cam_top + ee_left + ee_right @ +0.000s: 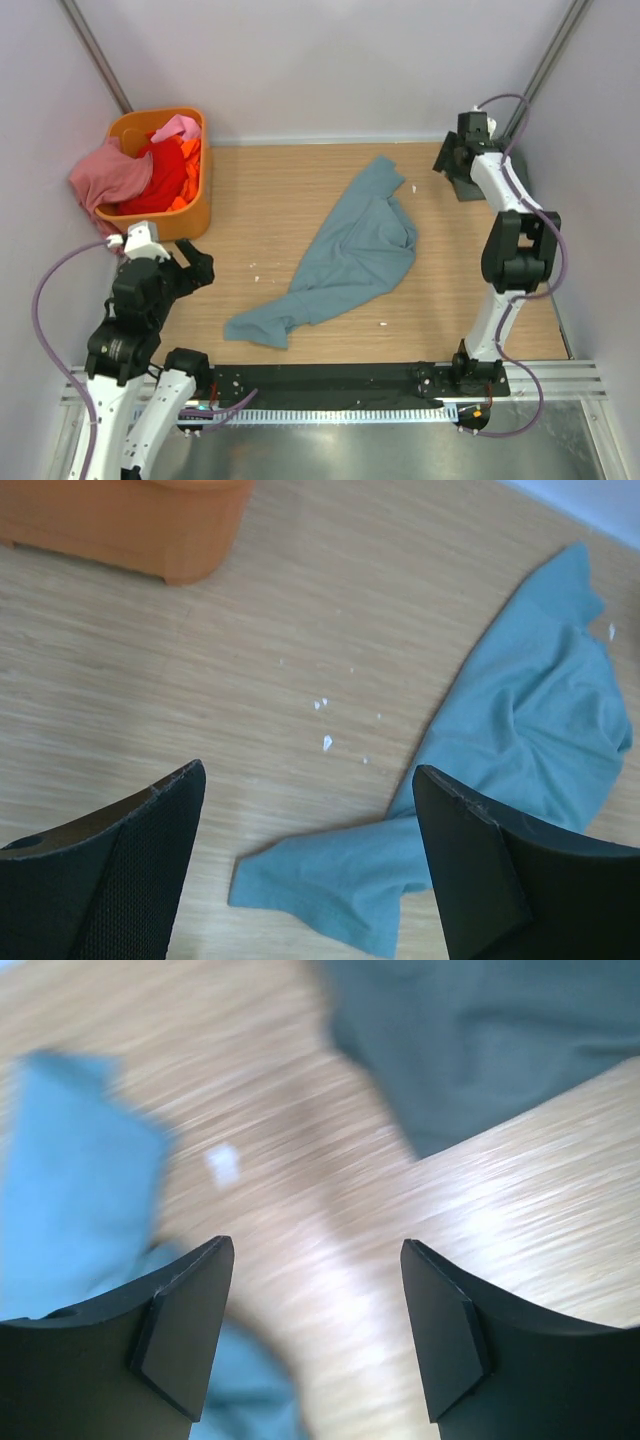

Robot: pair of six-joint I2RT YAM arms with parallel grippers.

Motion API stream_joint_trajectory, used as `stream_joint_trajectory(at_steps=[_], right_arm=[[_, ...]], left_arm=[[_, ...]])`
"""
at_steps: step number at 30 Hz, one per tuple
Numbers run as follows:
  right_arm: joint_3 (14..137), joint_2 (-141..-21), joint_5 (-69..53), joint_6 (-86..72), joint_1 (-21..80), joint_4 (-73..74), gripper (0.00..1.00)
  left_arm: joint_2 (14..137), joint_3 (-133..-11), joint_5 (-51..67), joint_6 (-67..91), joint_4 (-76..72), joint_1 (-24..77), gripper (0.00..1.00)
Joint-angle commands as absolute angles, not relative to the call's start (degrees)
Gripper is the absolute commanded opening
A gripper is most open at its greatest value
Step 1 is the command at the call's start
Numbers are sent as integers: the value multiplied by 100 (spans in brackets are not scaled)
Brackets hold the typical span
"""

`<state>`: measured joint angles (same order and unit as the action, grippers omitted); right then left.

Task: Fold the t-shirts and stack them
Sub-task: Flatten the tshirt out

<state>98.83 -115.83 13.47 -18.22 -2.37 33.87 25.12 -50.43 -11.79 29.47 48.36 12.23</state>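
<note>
From above, shows the blue shirt (350, 250) sprawled crumpled across the middle of the worktop (270, 190), stretched from a thin near-left tail to a far-right end, nowhere folded. Shows the pink shirt (108, 175) draped over the rim of the basket (170, 228) at far left, with the red shirt (160, 180) inside it. Finds the left hand (197, 268) at near left, just this side of the basket and apart from the shirt's tail, and the right hand (455, 172) at far right, near the shirt's far end; too small here to judge either opening. Through the left wrist, shows the fingers spread wide with nothing between them, over bare wood, with the tail of the blue shirt (520, 740) just ahead to the right and white scraps (327, 742) strewn beyond. Risks, from here, pinching that bunched tail through several layers and dragging the whole twist along instead of spreading it. Risks also sweeping scraps into the cloth, or clipping the basket wall on a swing to the left. Through the right wrist, badly blurred, shows fingers likewise parted and empty, blue cloth at left and a dark grey-green shirt (480, 1030) at top right, already folded. Risks closing on bare wood, short of the cloth, given the gap between. Risks, by pulling one end without a matching hold at the other, skewing the shirt or sliding it toward an edge rather than flattening it. Leaves the blue shirt not yet folded and the stack begun with the grey-green one.
</note>
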Motion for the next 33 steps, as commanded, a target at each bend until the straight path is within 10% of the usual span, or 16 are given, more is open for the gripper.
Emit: stream_joint_trajectory(at_steps=[1, 12, 33], right_arm=[[9266, -10329, 626, -1942, 332, 3359, 74], [6157, -7868, 334, -2776, 2441, 2848, 76], [4491, -5924, 756, -3243, 2883, 3243, 78]], left_arm=[[3336, -5132, -625, 2848, 4570, 1187, 85], [5968, -5327, -1457, 4068, 4930, 3196, 84], [3964, -2285, -2828, 8191, 4949, 5361, 84]])
